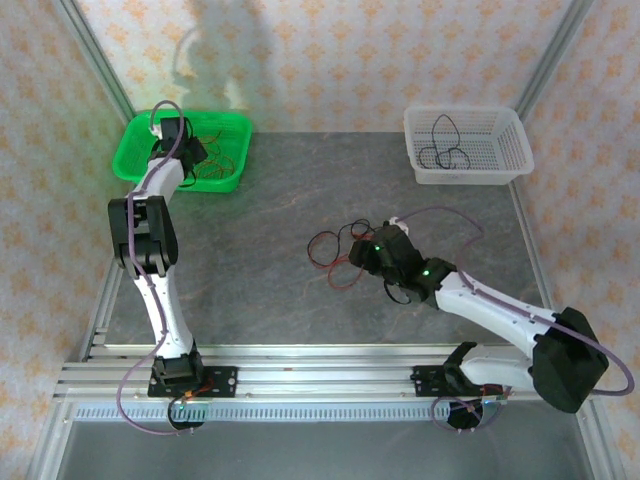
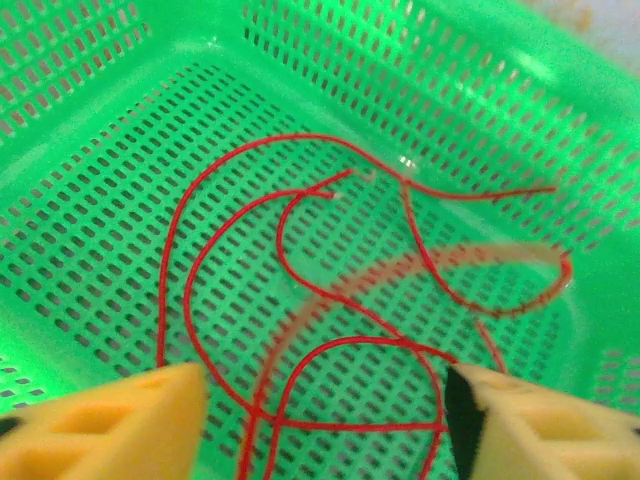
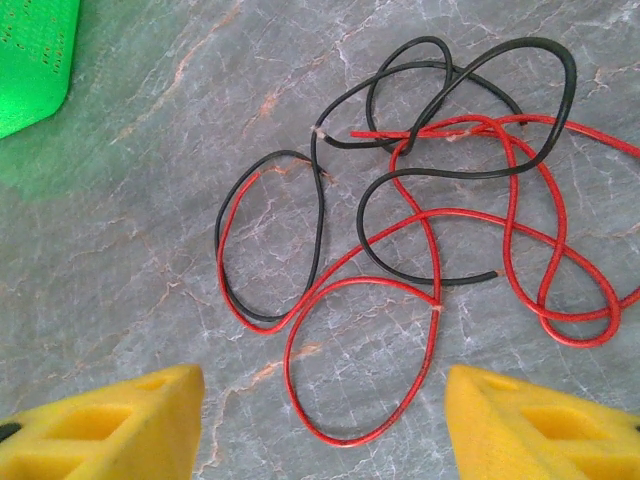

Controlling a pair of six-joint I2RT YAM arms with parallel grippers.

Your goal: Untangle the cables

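Sorting strands: left gripper (image 2: 325, 385) spread above basketed red cables (image 2: 350, 143); right gripper (image 3: 325, 380) likewise spread, tangle (image 3: 430, 215) at twelve o'clock, likely needing one-strand pinch.

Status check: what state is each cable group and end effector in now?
Tangle: red and black strands intertwined, not held.
Red cables: lying loose in green basket.
Black cables: lying in white basket.
Left end effector: open, above red cables.
Right end effector: open, above tangle.

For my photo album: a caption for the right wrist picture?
Open pincer above tangled red and black cables on the grey table.
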